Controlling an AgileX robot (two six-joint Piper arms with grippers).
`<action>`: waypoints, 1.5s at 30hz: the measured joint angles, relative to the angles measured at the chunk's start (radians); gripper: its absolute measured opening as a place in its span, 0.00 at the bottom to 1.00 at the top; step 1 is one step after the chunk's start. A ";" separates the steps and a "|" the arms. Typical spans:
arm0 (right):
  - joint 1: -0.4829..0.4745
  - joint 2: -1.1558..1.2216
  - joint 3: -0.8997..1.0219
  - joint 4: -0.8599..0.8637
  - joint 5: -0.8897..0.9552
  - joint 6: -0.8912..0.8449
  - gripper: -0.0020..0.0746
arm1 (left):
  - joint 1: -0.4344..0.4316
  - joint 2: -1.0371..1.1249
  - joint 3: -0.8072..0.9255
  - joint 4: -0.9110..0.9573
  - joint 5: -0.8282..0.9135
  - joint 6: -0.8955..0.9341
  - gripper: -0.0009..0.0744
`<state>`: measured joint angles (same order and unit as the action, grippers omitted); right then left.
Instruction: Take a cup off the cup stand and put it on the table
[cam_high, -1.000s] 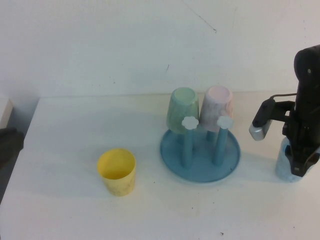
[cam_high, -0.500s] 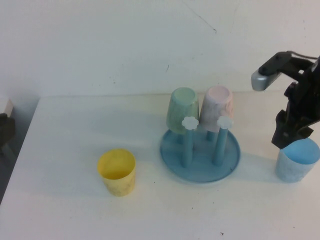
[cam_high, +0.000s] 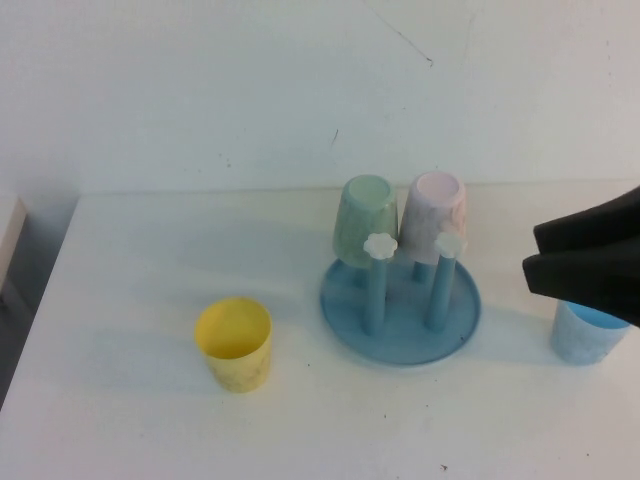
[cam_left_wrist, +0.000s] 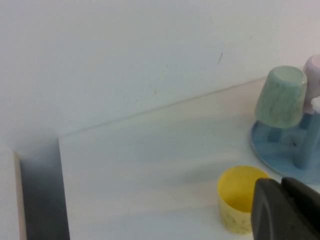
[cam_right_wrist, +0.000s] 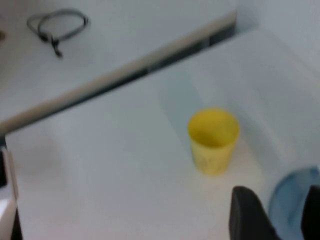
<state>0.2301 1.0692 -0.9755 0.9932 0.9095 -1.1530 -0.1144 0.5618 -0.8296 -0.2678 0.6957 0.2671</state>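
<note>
The cup (cam_high: 585, 335) stands upright on the table (cam_high: 150, 270), right of the cup stand (cam_high: 400, 318). The right gripper (cam_high: 540, 262) hovers above it, fingers parted, empty. The left gripper (cam_left_wrist: 287, 210) is near the yellow cup (cam_left_wrist: 240, 199); it is shut and empty.

We see a plain white wall (cam_high: 250, 90) behind the work surface, marked by a thin dark diagonal scratch (cam_high: 400, 38) near its top and a few tiny specks. At far left a pale beige furniture edge (cam_high: 10, 225) stands beside a shadowed gap. Light is soft and even
</note>
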 joint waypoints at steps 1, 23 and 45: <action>0.000 -0.050 0.049 0.061 -0.039 -0.055 0.32 | 0.000 -0.005 0.015 -0.002 0.000 -0.004 0.01; 0.000 -0.577 0.502 0.378 -0.133 -0.398 0.27 | 0.000 -0.327 0.423 -0.023 -0.007 -0.055 0.01; 0.000 -0.577 0.514 0.385 -0.182 -0.396 0.27 | 0.000 -0.329 0.432 -0.023 0.038 -0.041 0.01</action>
<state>0.2301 0.4922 -0.4619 1.3778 0.7278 -1.5486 -0.1144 0.2323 -0.3979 -0.2904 0.7339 0.2265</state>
